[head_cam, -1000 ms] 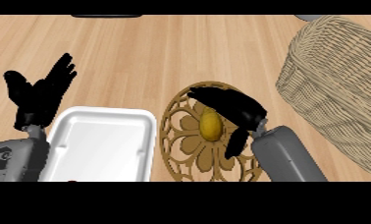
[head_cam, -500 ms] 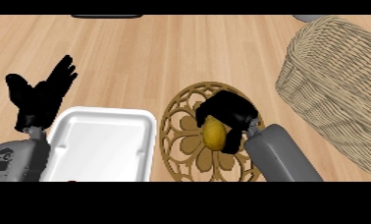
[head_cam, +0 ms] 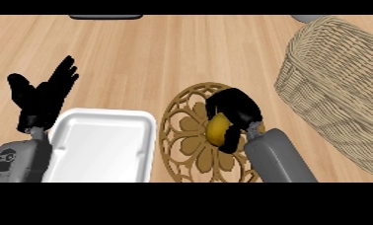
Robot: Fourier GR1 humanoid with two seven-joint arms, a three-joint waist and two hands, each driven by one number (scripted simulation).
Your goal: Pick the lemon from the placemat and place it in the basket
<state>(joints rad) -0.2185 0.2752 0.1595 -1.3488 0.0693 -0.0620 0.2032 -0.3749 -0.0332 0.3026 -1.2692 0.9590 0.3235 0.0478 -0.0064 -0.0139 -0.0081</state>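
1. Right hand (head_cam: 235, 108) is curling its black fingers round the small yellow lemon (head_cam: 217, 129), over the round brown openwork placemat (head_cam: 191, 135).
2. Lifting straight up before swinging toward the tall woven wicker basket (head_cam: 331, 78) seems wise.
3. Left hand (head_cam: 42, 95) is resting open.

One view only: head camera, looking steeply down on the counter (head_cam: 167, 46). Forearms enter from the lower edge, left hand (head_cam: 44, 95) at view left, right hand (head_cam: 233, 110) right of centre. Basket (head_cam: 335, 81) is cut by the right edge. No second view to compare.
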